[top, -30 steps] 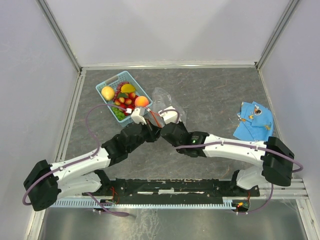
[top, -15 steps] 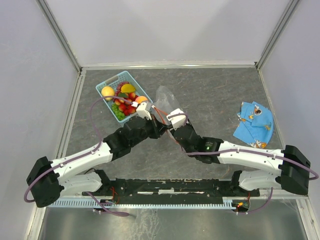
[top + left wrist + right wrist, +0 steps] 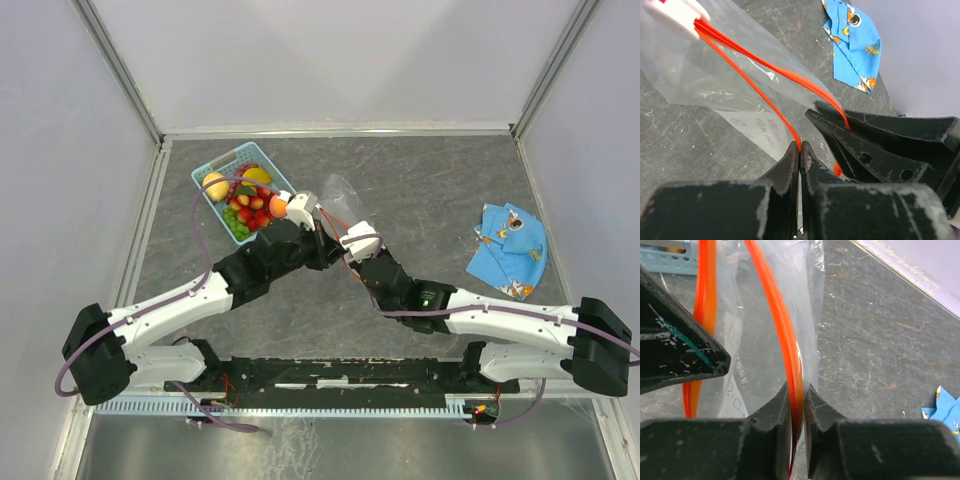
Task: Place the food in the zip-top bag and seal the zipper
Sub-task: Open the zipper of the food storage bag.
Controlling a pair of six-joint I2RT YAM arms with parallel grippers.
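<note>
Light blue plastic sat at the far left: a slotted rectangular basket (image 3: 206, 166), set at an angle on the mottled grey stone-look table (image 3: 430, 180). And it was full. A rounded yellow lemon (image 3: 215, 186) lay at its left end, a yellow mango (image 3: 257, 176) at the far side, glossy red strawberries (image 3: 251, 213) sat in the middle and green grapes (image 3: 238, 229) at the near edge. The smooth orange peach (image 3: 277, 207) sat at the basket's right corner, just beside the left arm's wrist. All the food was in the basket, none in the bag.

Moving right, the left gripper (image 3: 800, 149) had its scuffed black fingers pressed together, pinching one thin red-orange strip of the zipper (image 3: 767, 102). The zip-top bag (image 3: 340, 190), clear and crinkly with faint print on the film, stood just right of the basket, lifted between the two arms. Its mouth gaped, the two strips bowing apart and meeting at a white piece (image 3: 671, 17) at the far end.

Next came the right gripper (image 3: 799, 392), its fingers closed on the other strip, film and all, so each arm had one lip.

Far right, well apart from the bag, a crumpled blue cloth (image 3: 510, 250) with small printed figures lay flat on the table.
</note>
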